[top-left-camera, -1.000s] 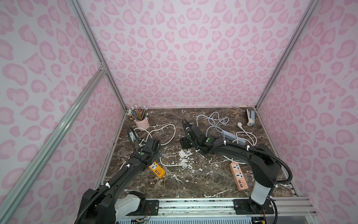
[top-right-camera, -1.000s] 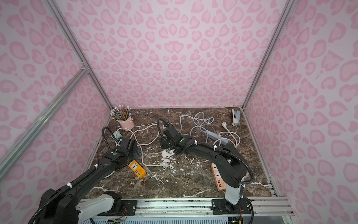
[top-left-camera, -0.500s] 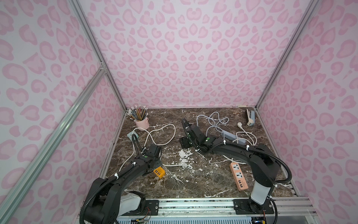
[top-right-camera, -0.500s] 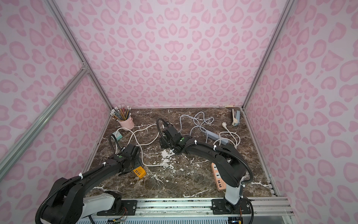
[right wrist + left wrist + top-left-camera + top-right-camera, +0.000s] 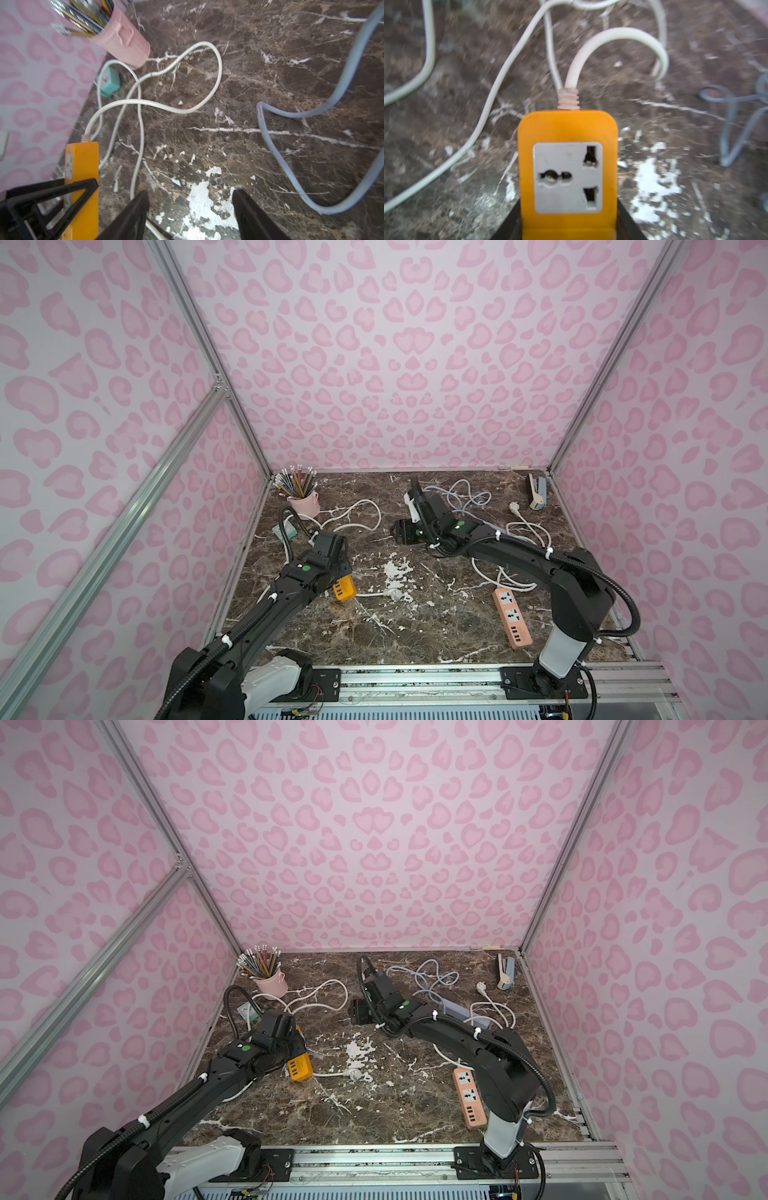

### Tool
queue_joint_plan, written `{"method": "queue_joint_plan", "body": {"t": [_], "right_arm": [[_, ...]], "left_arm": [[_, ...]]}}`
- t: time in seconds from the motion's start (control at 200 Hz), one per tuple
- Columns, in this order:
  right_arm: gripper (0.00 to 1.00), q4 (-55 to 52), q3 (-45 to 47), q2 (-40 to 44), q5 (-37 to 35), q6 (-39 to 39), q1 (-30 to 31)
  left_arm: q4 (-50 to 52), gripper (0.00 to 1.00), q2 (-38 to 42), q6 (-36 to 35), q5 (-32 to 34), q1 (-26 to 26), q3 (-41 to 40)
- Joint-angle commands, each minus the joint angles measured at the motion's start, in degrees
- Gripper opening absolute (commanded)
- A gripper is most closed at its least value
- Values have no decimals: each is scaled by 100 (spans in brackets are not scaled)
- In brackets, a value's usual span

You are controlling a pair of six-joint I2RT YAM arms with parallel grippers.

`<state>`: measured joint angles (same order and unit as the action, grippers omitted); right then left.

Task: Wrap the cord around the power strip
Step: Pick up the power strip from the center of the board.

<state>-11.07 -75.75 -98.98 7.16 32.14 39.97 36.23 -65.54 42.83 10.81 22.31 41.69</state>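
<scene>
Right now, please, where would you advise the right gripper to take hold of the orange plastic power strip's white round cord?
Probably on the arch of the white round cord just past the ribbed collar of the orange plastic power strip: there it is one strand, seemingly lifted clear of the crossed loops. Bring the right gripper in sideways from the right, open jaws across it.

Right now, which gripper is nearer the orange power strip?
Left. The left gripper is closed on the sides of the orange power strip. The right gripper hangs open off to one side, apart from it, by the white cord.
</scene>
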Motion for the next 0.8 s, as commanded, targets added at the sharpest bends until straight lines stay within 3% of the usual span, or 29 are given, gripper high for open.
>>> {"method": "queue_joint_plan", "body": {"t": [0.0,0.13,0.355,0.545,0.69,0.795], "right_arm": [[70,571,391,457,1981,1084,-397],[72,779,570,969,2489,1496,-747],[72,824,491,1292,2447,1744,-789],[64,1371,565,1149,2290,2132,-745],[50,1512,594,1102,2109,2236,-803],[51,1544,689,1201,2063,2231,-878]], "left_arm": [[-250,18,41,-1147,-605,211,610],[-917,16,-88,-1865,-1305,603,1166],[-1426,15,-647,-2372,-1392,1200,1859],[-1221,14,-1165,-2497,-1212,1672,2332],[-1313,13,-1242,-2490,-1178,1755,2344],[-1245,12,-1318,-2533,-1032,1760,2377]]}}
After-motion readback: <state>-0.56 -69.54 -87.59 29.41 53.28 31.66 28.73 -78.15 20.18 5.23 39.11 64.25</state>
